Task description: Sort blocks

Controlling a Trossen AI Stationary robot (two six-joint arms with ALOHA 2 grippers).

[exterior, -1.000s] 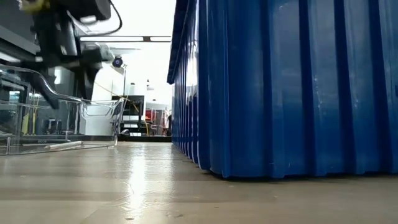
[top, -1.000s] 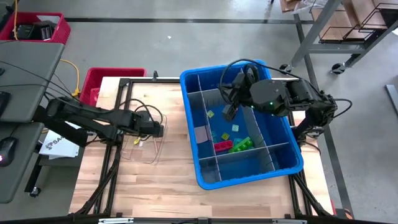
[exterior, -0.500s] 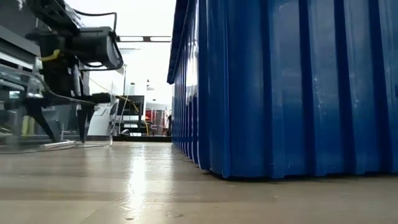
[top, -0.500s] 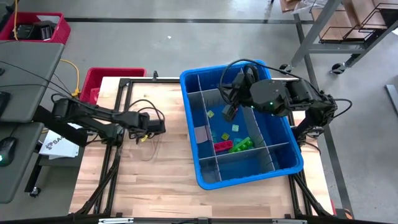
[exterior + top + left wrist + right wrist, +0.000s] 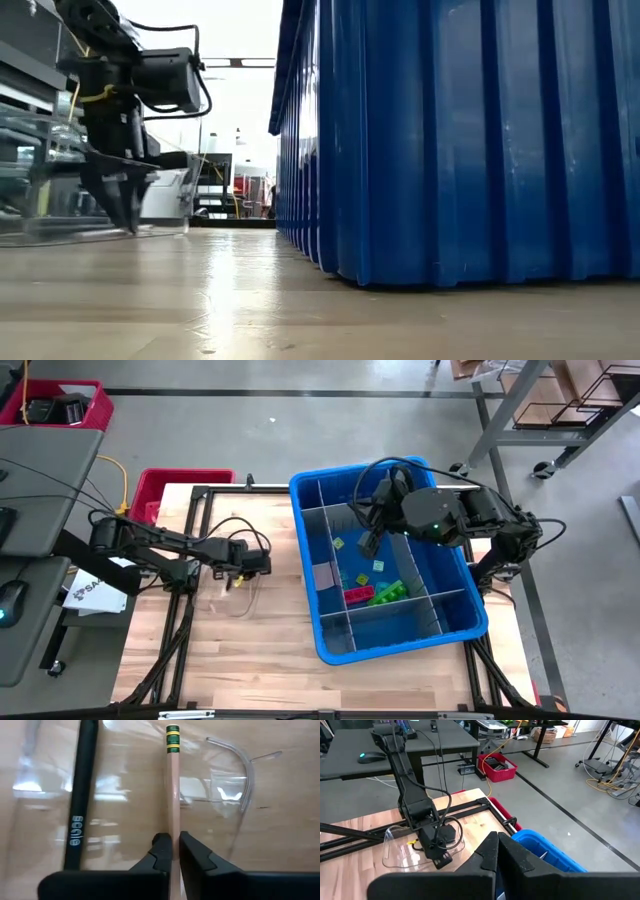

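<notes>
Left gripper (image 5: 173, 854) pinches a pencil (image 5: 173, 795) at the table's left; right gripper (image 5: 368, 544), shut, hangs over the bin (image 5: 455, 628).

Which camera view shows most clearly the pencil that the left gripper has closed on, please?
The left wrist view: the pencil lies clamped between the left gripper fingers. The high view gives a yellowish speck, the low and right wrist views only the gripper over the clear tray.
</notes>
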